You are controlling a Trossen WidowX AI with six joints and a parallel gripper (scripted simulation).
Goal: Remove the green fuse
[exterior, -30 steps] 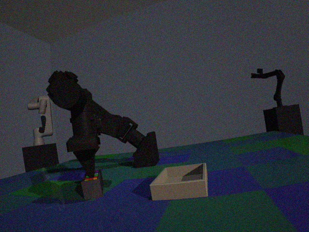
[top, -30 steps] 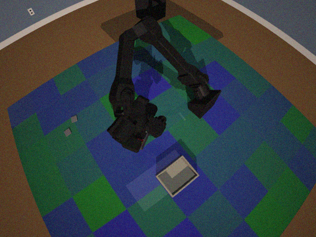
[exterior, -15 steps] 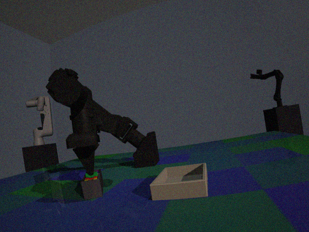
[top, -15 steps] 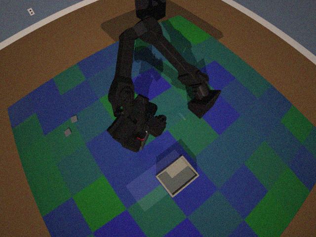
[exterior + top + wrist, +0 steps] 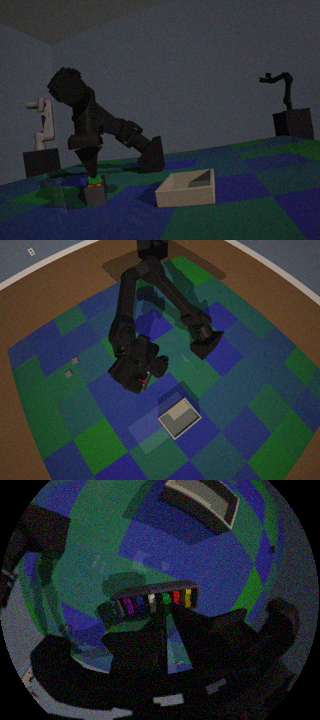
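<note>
The hand (image 5: 90, 175) stands pinched nearly shut on the green fuse (image 5: 94, 179), upright just above the fuse block (image 5: 95, 195), with the tray (image 5: 186, 197) lying well apart alongside.

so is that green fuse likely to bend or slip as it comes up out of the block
Probably stiff: the green fuse looks like a small blocky piece. The gripper pinches only its top, so it could slip. Red and white fuses sit close beside it in the block, so any tilt may knock them.

Matte black blocky arm (image 5: 103, 124), tapered tool (image 5: 90, 169).
</note>
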